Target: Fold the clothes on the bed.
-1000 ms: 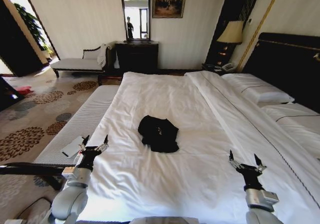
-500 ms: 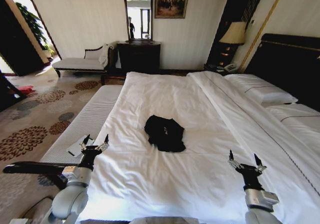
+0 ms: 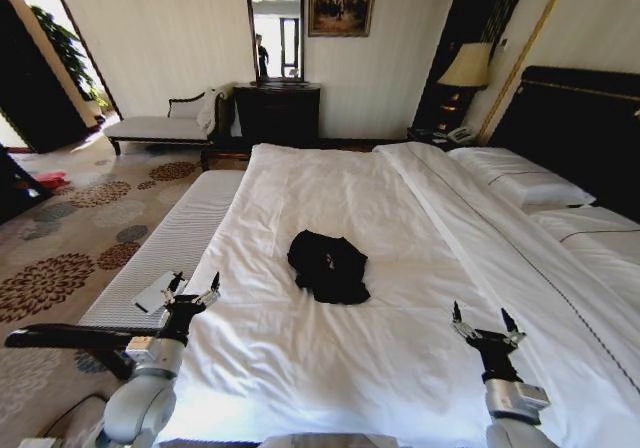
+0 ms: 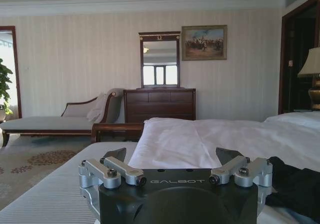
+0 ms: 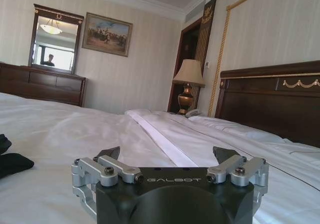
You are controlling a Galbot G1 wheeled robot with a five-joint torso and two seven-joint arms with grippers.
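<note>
1. Your black T-shirt (image 3: 328,266) lies crumpled in a heap near the middle of the bed (image 3: 400,218), on the white duvet.
2. Your left gripper (image 3: 192,292) hovers at the bed's near left edge, jaws spread, holding nothing, well apart from the shirt.
3. Your right gripper (image 3: 485,326) hovers over the near right part of the duvet, jaws spread and empty.
4. A pale padded bench (image 3: 170,243) runs just beside the bed's left side, with a small white card (image 3: 156,293) on it.
5. Bare duvet lies between both grippers and the shirt.
</note>
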